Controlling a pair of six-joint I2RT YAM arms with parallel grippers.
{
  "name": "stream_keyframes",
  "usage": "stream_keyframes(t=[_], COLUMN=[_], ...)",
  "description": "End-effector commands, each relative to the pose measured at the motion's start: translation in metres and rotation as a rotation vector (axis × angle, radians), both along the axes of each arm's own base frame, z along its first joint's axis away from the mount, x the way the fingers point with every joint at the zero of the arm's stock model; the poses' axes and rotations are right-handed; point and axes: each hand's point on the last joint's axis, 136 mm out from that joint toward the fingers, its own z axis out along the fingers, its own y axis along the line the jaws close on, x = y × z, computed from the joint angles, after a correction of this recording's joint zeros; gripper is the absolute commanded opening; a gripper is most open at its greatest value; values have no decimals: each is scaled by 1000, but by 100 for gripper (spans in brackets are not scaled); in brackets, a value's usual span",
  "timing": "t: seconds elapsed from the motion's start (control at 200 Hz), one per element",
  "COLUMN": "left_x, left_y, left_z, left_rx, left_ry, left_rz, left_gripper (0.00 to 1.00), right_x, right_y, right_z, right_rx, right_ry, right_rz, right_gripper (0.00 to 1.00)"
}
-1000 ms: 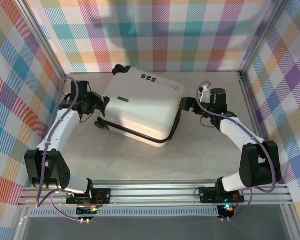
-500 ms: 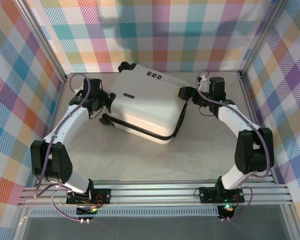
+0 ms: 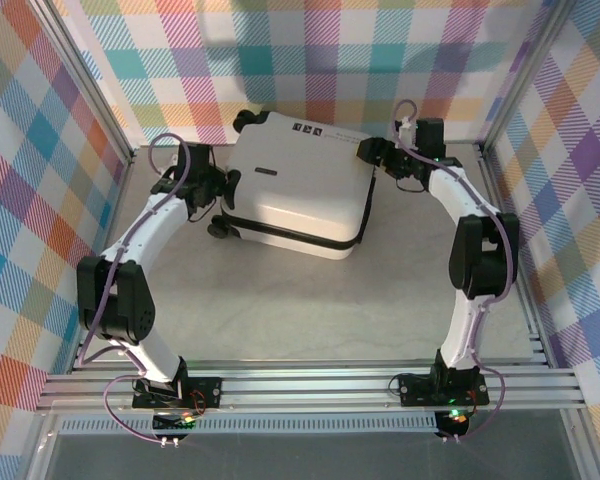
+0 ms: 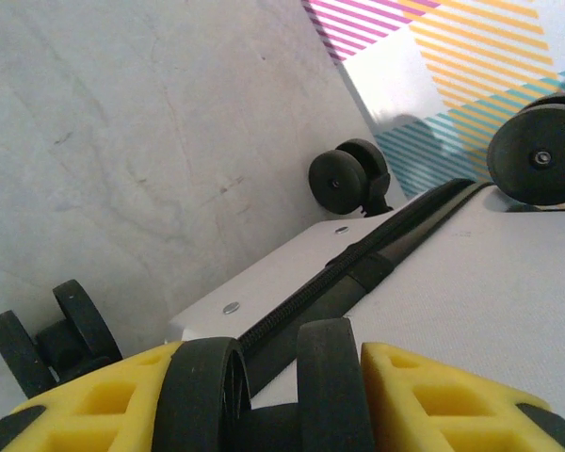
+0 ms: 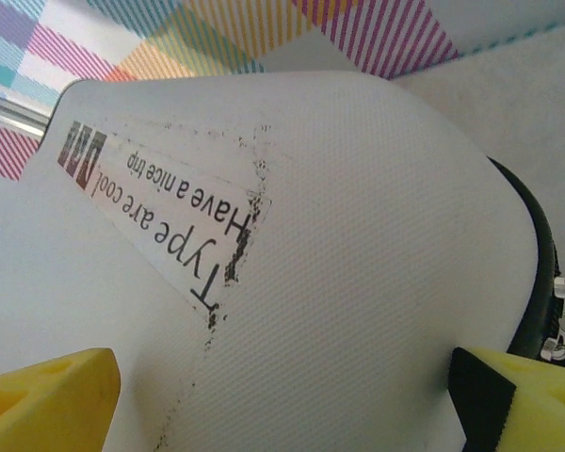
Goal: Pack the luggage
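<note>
The closed white luggage [image 3: 295, 195] lies flat on the tabletop [image 3: 280, 310]. At its wheeled end my left end effector [image 4: 268, 395] pinches the zippered rim [image 4: 204, 381]; my right end effector [image 5: 278, 405] stands wide around the opposite corner.

A pale grey, faintly marbled tabletop [image 3: 310, 310] is enclosed by matte wall panels [image 3: 310, 60] printed in multicoloured plaid, standing behind its far edge and along its left and right edges. Ribbed silver aluminium rails [image 3: 310, 385] run across the tabletop's near edge. Slim aluminium posts [image 3: 88, 85] rise at its far corners.
</note>
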Motion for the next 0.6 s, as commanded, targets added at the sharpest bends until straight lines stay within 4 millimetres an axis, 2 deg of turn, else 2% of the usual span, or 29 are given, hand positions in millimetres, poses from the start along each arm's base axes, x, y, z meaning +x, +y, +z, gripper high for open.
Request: stream_keyframes(t=[0.0, 0.12, 0.295, 0.45, 0.545, 0.595], left_x=[-19, -24, -48, -63, -79, -79], left_y=[-105, -113, -125, -123, -124, -126], left_z=[-24, -26, -23, -16, -13, -6], left_rx=[-44, -48, -42, -39, -42, -37], left_ry=[54, 56, 39, 25, 9, -26], left_rz=[-440, -450, -465, -452, -449, -449], left_gripper=[0, 0, 0, 0, 0, 0], right_x=[-9, -6, -11, -21, -26, -26], right_y=[48, 48, 47, 45, 44, 44], right_z=[17, 20, 20, 20, 23, 26], right_rx=[88, 78, 76, 66, 60, 61], right_ry=[-18, -26, -25, -33, -41, -45], right_rz=[182, 182, 189, 187, 186, 185], right_gripper=[90, 91, 90, 91, 91, 91])
